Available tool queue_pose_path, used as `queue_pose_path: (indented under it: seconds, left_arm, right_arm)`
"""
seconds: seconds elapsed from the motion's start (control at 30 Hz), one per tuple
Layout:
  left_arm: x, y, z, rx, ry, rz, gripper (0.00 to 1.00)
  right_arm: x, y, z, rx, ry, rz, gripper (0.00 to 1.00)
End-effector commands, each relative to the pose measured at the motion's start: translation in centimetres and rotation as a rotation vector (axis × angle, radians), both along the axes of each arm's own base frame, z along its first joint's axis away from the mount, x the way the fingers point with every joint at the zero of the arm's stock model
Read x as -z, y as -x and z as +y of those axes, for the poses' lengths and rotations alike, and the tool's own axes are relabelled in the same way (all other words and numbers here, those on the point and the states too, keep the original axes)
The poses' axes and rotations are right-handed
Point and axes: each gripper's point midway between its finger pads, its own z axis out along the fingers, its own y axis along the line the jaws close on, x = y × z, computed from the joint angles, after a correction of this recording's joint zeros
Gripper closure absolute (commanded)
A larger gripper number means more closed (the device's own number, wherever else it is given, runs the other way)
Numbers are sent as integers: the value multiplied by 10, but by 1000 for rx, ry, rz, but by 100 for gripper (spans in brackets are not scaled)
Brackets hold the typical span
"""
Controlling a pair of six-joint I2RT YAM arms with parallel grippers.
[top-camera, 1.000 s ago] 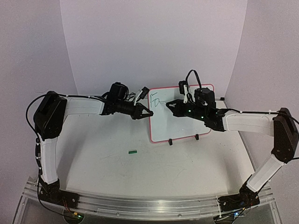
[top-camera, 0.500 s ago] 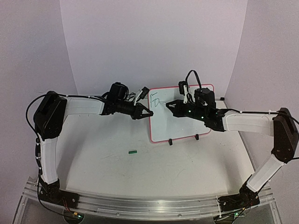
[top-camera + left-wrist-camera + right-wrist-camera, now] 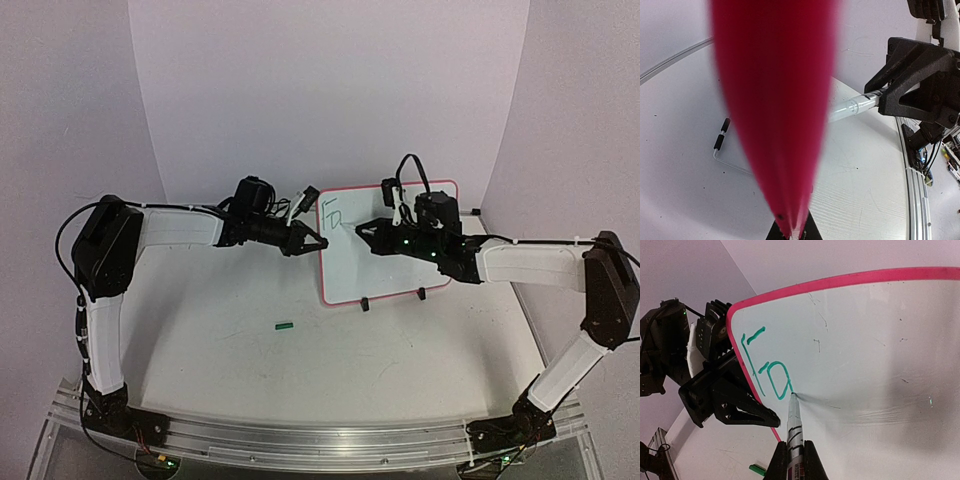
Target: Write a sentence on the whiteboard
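Top external view, nearest first: a small green cap [image 3: 285, 325] lies alone on the white desk [image 3: 250, 370], well in front of the arms' working ends. Behind it the whiteboard [image 3: 390, 270] stands tilted back on its two black feet, right of the desk's middle and near the back wall, its red-pink rim facing the camera.

The left tool [image 3: 318, 243] is closed on the board's left rim. In the left wrist view that rim fills the centre as a blurred red band running down to the tool's tip.

The right tool [image 3: 362, 228] reaches in from the right, its jaws clamped tight on a marker [image 3: 794, 425]. In the right wrist view the pale barrel rises from between the fingers and its green tip touches the board surface.

The sentence [image 3: 765, 372] sits in the board's upper left corner, close to the rim. So far it is thin green lettering: a capital "F", then a boxy, rounded second letter that reads as an "a". The marker tip rests at the lower right end of that second letter. Faint grey streaks of old wiping cross the rest of the white surface. There is dark print on the marker barrel, but it is cut off at the frame's lower edge and cannot be read.

Against the picture from a second ago, the right tool has crept a little down along the board. The left tool, the whiteboard and the cap lie where they were.
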Motion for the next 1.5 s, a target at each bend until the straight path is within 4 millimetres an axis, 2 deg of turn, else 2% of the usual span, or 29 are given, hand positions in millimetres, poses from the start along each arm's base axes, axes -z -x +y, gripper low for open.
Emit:
queue_pose_path:
  seconds: [0.0,0.2,0.6,0.83,1.03,1.27,1.47]
  left_arm:
    - [43,33,-4,56,-120,139,100]
    - [43,33,-4,57,-119,137,100]
    - [42,33,-4,55,-119,135,100]
    - [43,33,-3,56,-125,132,100]
    - [41,34,-2,61,-130,119,100]
    - [40,34,-1,63,-132,115,100]
    - [43,35,-1,64,-138,121,100]
  right_arm:
    - [2,-1,-2,1,18,-1,100]
    - [2,-2,-9,34,35,-7,100]
    - [-35,-5,-20,91,13,-87,100]
    - [-67,16,-20,22,-45,-139,100]
    - [-82,31,-23,-17,-67,-154,100]
    - [-84,45,-15,-121,-71,-138,100]
    - [-79,45,-14,-176,-67,-119,100]
